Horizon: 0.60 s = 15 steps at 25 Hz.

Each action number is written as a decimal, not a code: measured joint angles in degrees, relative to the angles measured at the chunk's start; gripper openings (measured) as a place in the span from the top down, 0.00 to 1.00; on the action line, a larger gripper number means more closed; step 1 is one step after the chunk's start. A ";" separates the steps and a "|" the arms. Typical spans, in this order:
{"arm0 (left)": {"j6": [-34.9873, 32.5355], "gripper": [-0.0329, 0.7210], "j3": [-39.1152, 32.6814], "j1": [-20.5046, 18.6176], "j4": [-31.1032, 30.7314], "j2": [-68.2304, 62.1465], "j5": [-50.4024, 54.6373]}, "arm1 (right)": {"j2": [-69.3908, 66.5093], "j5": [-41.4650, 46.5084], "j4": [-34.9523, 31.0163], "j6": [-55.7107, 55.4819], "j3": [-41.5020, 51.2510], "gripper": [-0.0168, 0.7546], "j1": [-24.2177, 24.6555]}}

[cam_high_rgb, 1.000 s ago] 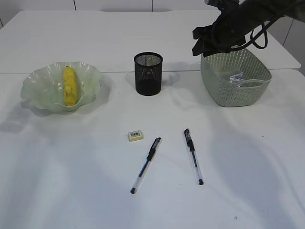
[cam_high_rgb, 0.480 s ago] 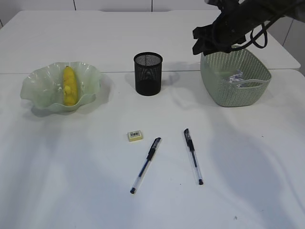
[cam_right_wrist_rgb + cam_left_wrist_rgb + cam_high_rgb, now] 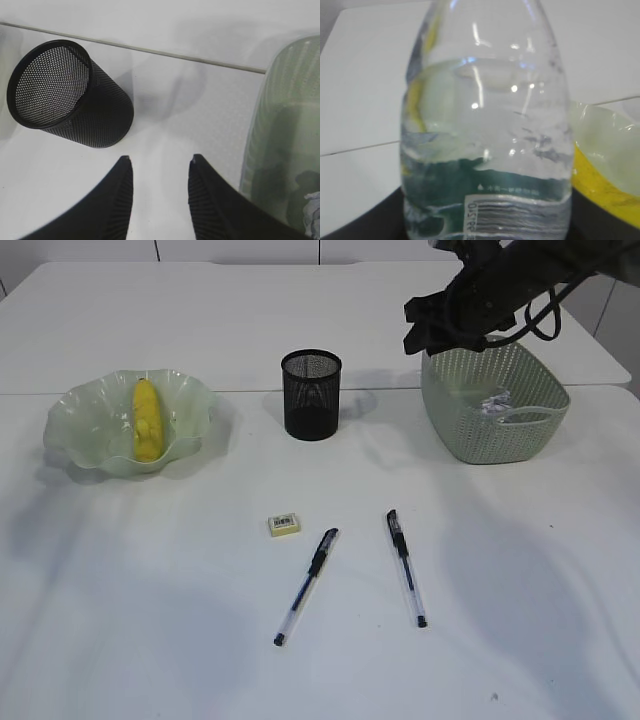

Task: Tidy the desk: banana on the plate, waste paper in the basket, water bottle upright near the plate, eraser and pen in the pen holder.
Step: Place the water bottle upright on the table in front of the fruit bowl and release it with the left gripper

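While upright, water bottle (image 3: 485,150) in left hand

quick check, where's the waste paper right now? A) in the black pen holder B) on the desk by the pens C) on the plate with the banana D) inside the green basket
D: the crumpled waste paper lies inside the basket, visible over its rim in the exterior view; the pen holder looks empty in the right wrist view.

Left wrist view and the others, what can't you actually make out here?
- Left claw: out of the exterior view; in the left wrist view the water bottle fills the frame and hides it.
- Bottle cap: cut off by the top edge.
- Waste paper: mostly hidden by the basket wall.
- Eraser print: too small.
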<state>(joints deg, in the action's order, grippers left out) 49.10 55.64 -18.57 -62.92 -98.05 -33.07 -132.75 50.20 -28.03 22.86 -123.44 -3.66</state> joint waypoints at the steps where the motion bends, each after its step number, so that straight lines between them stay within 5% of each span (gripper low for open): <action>1: -0.03 0.45 0.00 -0.54 -0.10 -0.98 -1.71 | 0.00 -0.10 0.00 0.15 0.00 0.61 0.00; 15: -9.42 0.45 0.00 -4.25 3.05 -8.24 -20.91 | 0.00 -6.64 0.00 4.53 0.00 0.61 0.00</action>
<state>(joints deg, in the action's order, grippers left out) 39.68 55.64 -22.82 -59.87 -106.29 -53.97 -132.75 43.56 -28.03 27.39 -123.44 -3.66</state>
